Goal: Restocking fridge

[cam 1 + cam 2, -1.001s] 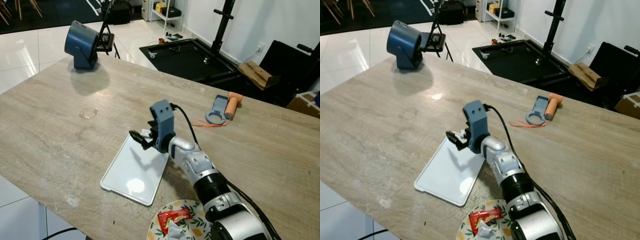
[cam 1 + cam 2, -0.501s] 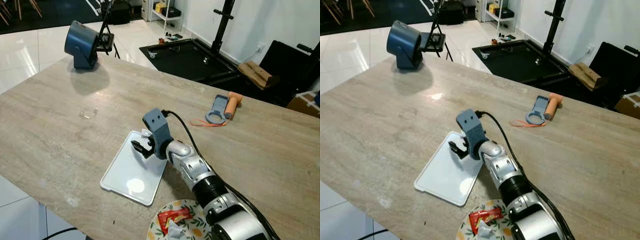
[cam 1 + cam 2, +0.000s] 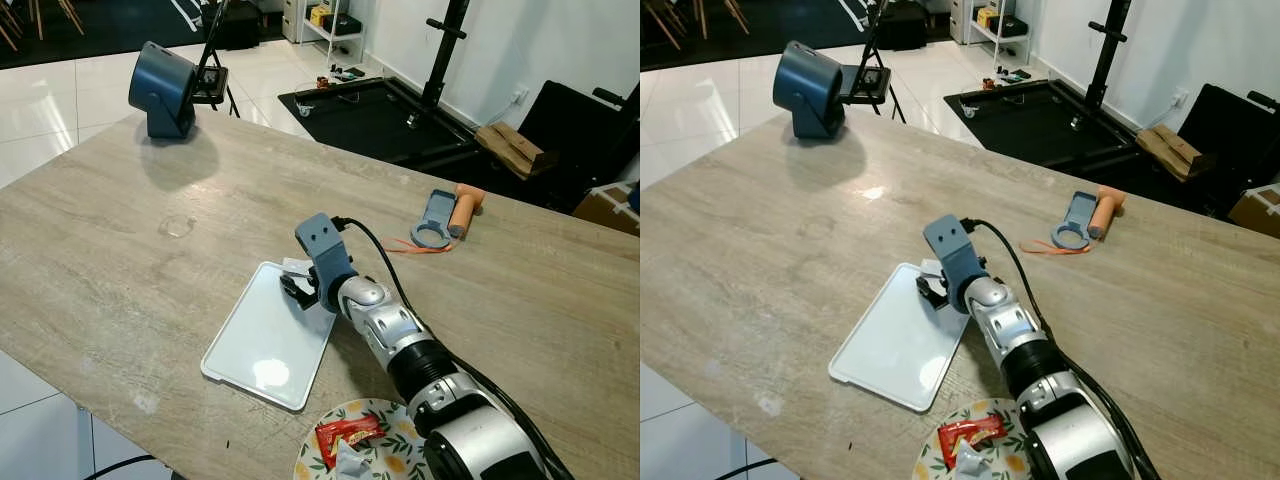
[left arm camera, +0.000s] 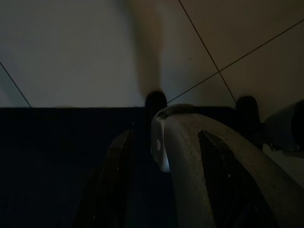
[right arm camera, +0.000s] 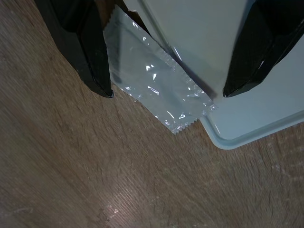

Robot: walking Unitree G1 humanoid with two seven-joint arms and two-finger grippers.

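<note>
From the head views, your right pincer (image 3: 297, 289) is down at the far corner of the white tray (image 3: 255, 345) on the worktop (image 3: 120, 250), where a small clear wrapper (image 3: 294, 266) lies half on the tray rim and half on the wood. A plate (image 3: 395, 447) holding a red packet (image 3: 345, 432) sits at the near edge, well apart from the tray corner, and a blue lamp (image 3: 160, 88) stands at the far end. In the right wrist view the pincer (image 5: 166, 88) is spread wide, empty, one finger on the wood side and the other over the tray, with the wrapper (image 5: 154, 92) between them; its long axis runs slantwise across the gap, so closing should probably catch it across its width. The left wrist view is dark: the left pincer (image 4: 161, 190) hangs over tiled floor (image 4: 95, 52), and you cannot tell its opening for sure. The right arm is clearly nearer.
</note>
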